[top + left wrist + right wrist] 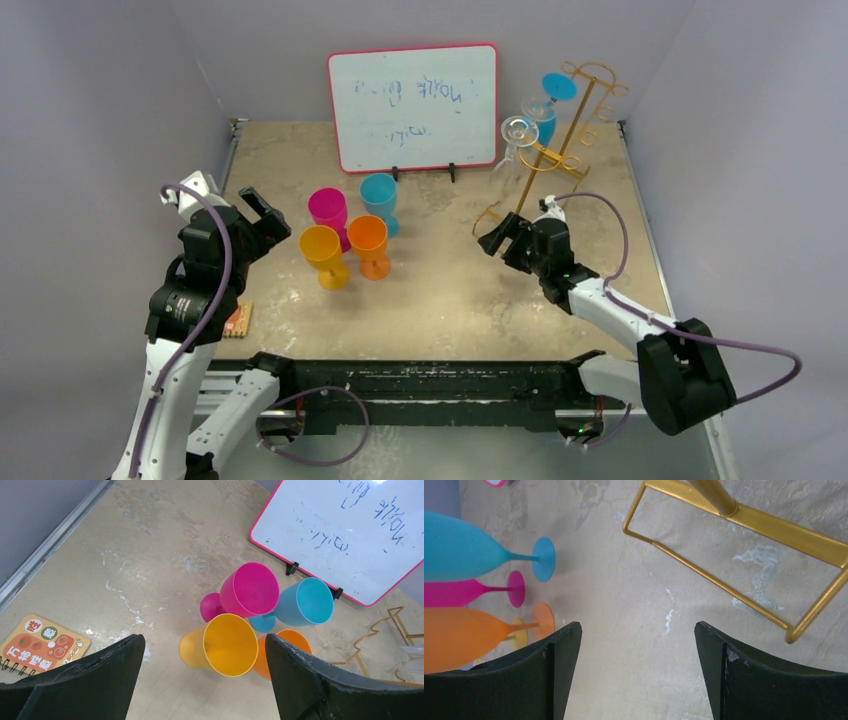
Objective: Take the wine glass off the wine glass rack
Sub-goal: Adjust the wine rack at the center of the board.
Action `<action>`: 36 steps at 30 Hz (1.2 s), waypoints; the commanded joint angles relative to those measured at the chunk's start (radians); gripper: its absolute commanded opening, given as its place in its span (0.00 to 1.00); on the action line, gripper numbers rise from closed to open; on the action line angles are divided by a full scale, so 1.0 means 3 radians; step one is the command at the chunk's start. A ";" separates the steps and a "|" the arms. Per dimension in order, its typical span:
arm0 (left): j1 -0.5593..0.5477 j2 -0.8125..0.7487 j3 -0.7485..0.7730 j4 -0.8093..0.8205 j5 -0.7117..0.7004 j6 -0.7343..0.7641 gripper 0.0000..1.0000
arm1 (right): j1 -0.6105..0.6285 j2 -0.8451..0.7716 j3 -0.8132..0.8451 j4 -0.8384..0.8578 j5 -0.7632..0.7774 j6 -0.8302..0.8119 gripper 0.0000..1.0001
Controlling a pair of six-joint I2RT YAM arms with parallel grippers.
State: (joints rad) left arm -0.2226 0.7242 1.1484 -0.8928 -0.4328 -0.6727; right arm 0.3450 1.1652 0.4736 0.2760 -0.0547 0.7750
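Observation:
The gold wire wine glass rack (572, 140) stands at the back right of the table. A clear wine glass (516, 140) hangs upside down from a hook on its left side. A blue wine glass (548, 108) hangs higher up. My right gripper (500, 238) is open and empty, low over the table just in front and to the left of the rack's base. In the right wrist view the gripper (636, 630) frames bare table, with the rack's rectangular base (744, 522) ahead to the right. My left gripper (262, 215) is open and empty at the left, also shown in the left wrist view (205, 640).
Pink (328, 208), blue (379, 194), yellow (322, 252) and orange (368, 242) plastic wine glasses stand grouped mid-table. A red-framed whiteboard (413, 105) stands at the back. A small orange notebook (239, 320) lies at the front left. Walls enclose the table.

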 commanded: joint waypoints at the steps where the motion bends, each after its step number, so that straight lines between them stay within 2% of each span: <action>1: 0.0026 -0.0009 0.0138 0.0078 0.0062 -0.0028 0.90 | 0.0111 0.0149 0.0244 0.0199 0.0742 0.0199 0.87; 7: 0.0026 -0.0030 0.0135 0.0123 0.0175 -0.0107 0.90 | 0.0118 0.0313 0.0257 0.0232 0.1030 0.0335 0.86; 12: 0.0026 -0.0024 0.0125 0.0176 0.0254 -0.0164 0.90 | 0.0118 0.0491 0.0316 0.0173 0.1042 0.0302 0.88; 17: 0.0026 -0.0024 0.0086 0.0161 0.0303 -0.0207 0.90 | 0.0118 0.0579 0.0400 -0.0124 0.1124 0.0297 0.89; 26: 0.0026 -0.0044 0.0044 0.0175 0.0353 -0.0248 0.90 | 0.0079 0.0256 0.0294 -0.0690 0.1520 0.0455 0.93; 32: 0.0026 -0.0031 0.0028 0.0164 0.0419 -0.0267 0.90 | -0.0234 -0.0040 0.0173 -0.0875 0.1541 0.0366 0.93; 36: 0.0027 -0.0045 0.0015 0.0186 0.0437 -0.0282 0.90 | -0.0337 -0.0252 0.0116 -0.0810 0.1357 0.0224 0.93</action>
State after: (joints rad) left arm -0.2226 0.7189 1.1481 -0.8825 -0.3180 -0.7418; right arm 0.2684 1.1431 0.5339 0.0689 0.3428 0.8818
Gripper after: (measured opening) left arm 0.900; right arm 0.930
